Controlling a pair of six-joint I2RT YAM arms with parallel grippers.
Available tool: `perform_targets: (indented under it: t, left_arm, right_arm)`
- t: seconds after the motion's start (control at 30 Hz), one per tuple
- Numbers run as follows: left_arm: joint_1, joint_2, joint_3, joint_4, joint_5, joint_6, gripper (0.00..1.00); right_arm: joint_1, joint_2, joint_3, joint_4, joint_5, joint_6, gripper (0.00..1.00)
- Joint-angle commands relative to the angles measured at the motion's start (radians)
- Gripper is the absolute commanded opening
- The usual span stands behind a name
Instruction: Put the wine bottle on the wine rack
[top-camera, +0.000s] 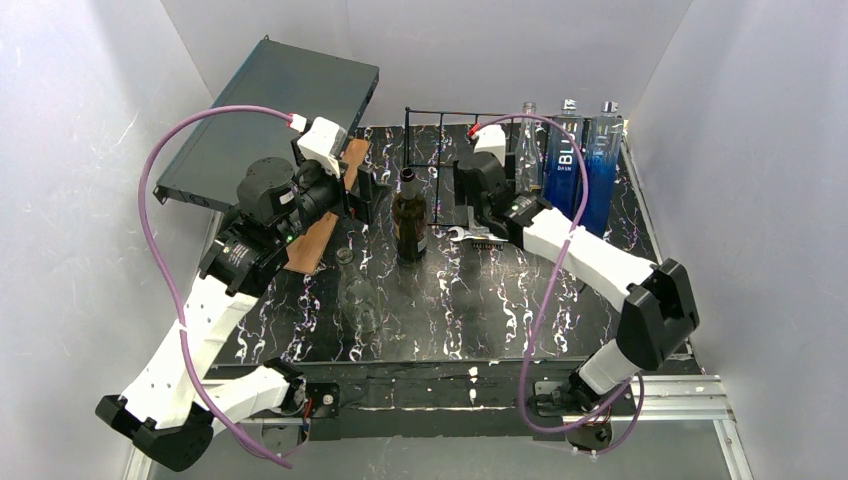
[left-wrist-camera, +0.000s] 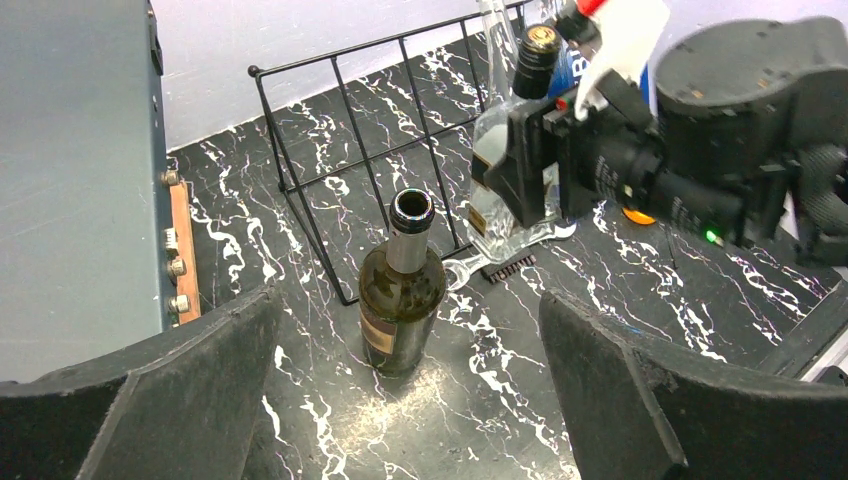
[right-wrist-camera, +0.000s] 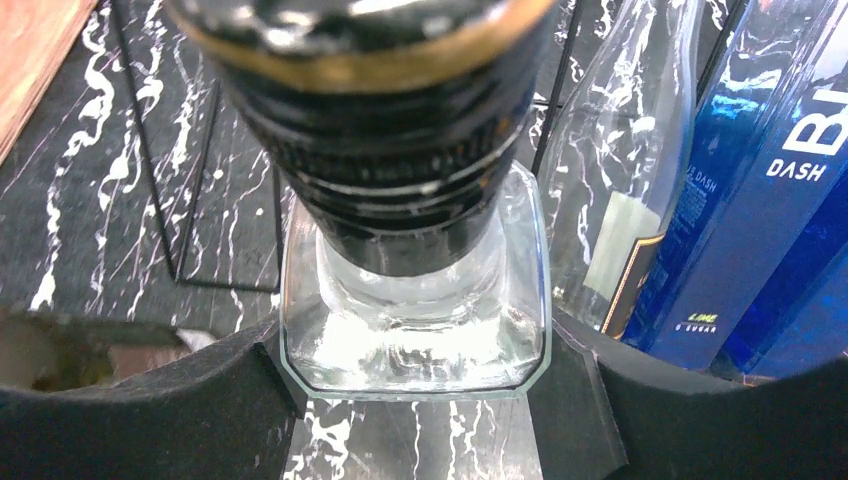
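A dark wine bottle (top-camera: 408, 215) with an open neck stands upright on the black marbled table, just in front of the black wire wine rack (top-camera: 450, 140). My left gripper (top-camera: 366, 198) is open and empty just left of it. In the left wrist view the bottle (left-wrist-camera: 402, 295) stands a short way ahead of the wide-open gripper (left-wrist-camera: 410, 400), with the rack (left-wrist-camera: 370, 130) behind it. My right gripper (top-camera: 470, 190) is shut on a clear square bottle (right-wrist-camera: 415, 320) with a black, gold-rimmed cap (left-wrist-camera: 537, 60), beside the rack.
A big dark grey flat box (top-camera: 270, 110) leans at the back left, with a wooden board (top-camera: 322, 225) beside it. Two blue bottles (top-camera: 585, 160) and a clear one (top-camera: 527, 140) stand at the back right. A wrench (top-camera: 462, 235) and a clear glass (top-camera: 360, 300) bottle are on the table.
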Motion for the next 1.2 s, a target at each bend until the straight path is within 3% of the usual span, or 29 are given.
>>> perform_targets:
  t: [0.0, 0.6, 1.17]
  left_arm:
    - [-0.005, -0.022, 0.007, 0.014, 0.001, 0.006, 0.99]
    - [-0.005, -0.028, 0.007, 0.013, -0.002, 0.008, 0.99]
    - [-0.005, -0.025, 0.008, 0.014, 0.002, 0.008, 0.99]
  right_arm:
    - [-0.074, 0.035, 0.147, 0.068, 0.009, 0.031, 0.01]
    - [-0.174, 0.269, 0.378, -0.1, -0.088, 0.092, 0.01]
    - [-0.213, 0.363, 0.444, -0.197, -0.146, 0.124, 0.01]
